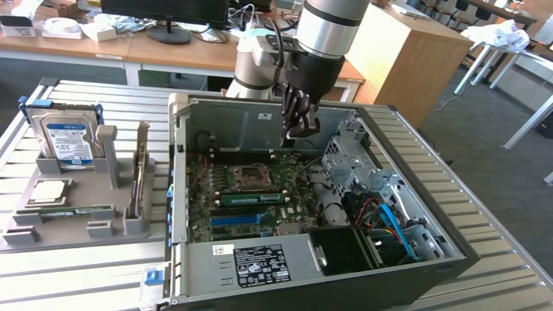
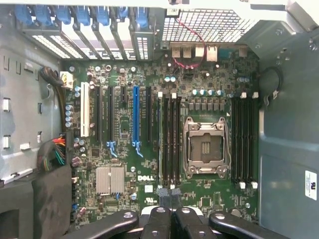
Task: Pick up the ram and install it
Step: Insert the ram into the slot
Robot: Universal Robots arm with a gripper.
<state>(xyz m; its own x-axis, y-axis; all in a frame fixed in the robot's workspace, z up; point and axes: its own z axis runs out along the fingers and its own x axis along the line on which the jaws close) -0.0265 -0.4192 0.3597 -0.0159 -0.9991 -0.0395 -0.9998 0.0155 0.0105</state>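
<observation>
Gripper (image 1: 300,129) is hanging shut and empty inside the open case (image 1: 233,120), tips pointing down at the motherboard (image 1: 298,189), not touching anything I can see. Ram (image 1: 250,197) is sitting in the slot bank just beside the CPU socket (image 1: 246,175), between it and the blue slot (image 1: 235,220), lying level along the slot. Can't tell whether the end latches are gripping it.

A second green stick (image 1: 65,212) is lying in the grey tray (image 1: 52,236) on the bench (image 1: 484,214), well apart from the arm.

I'm reading this as the seating step, with the closed fingers acting as a pusher. To do it well, I'm thinking:
- coming straight down on the stick's top edge, centred across its thickness
- loading near one end, then the other, rather than mid-span, so it isn't rocking or bowing
- staying clear of the open socket pins

Risk I'm seeing: an off-centre push skidding off the edge onto the board.
</observation>
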